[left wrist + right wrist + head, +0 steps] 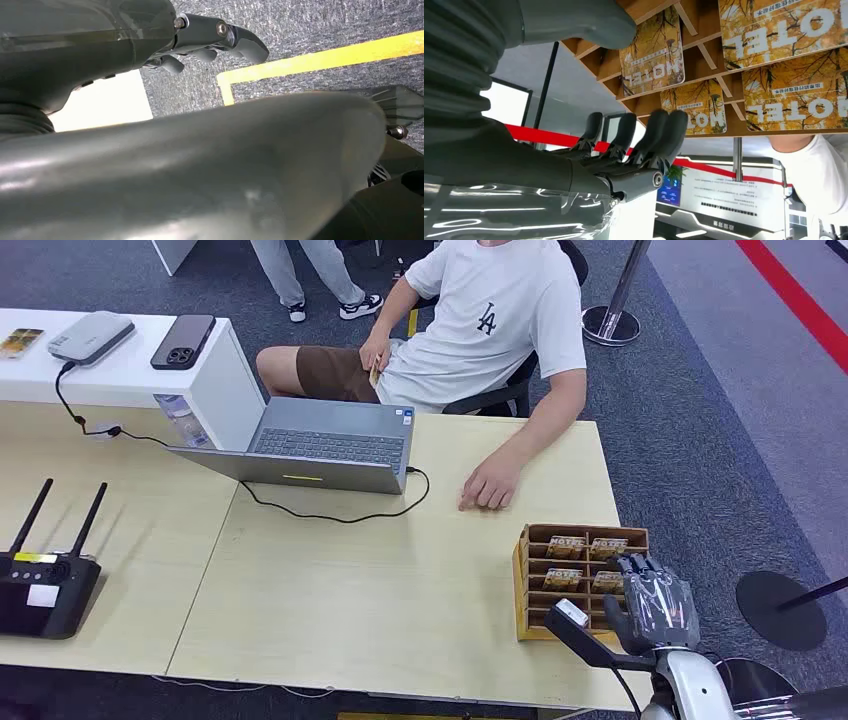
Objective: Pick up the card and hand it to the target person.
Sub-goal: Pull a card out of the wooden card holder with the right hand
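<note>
The cards [566, 547] are stood in the slots of a wooden rack [521, 585] near the tabletop's [380, 580] right front corner, faces toward the robot and long edges lying across the rack. The right hand [655, 602] is held just in front of the rack with fingers [659, 132] spread and nothing in them, their tips just right of the nearest card [696, 107], so the reach is judged to lie to the left. The left hand [210, 40] is seen over carpet, open and empty, and the person's hand [488, 485] is rested on the tabletop beyond the rack.
</note>
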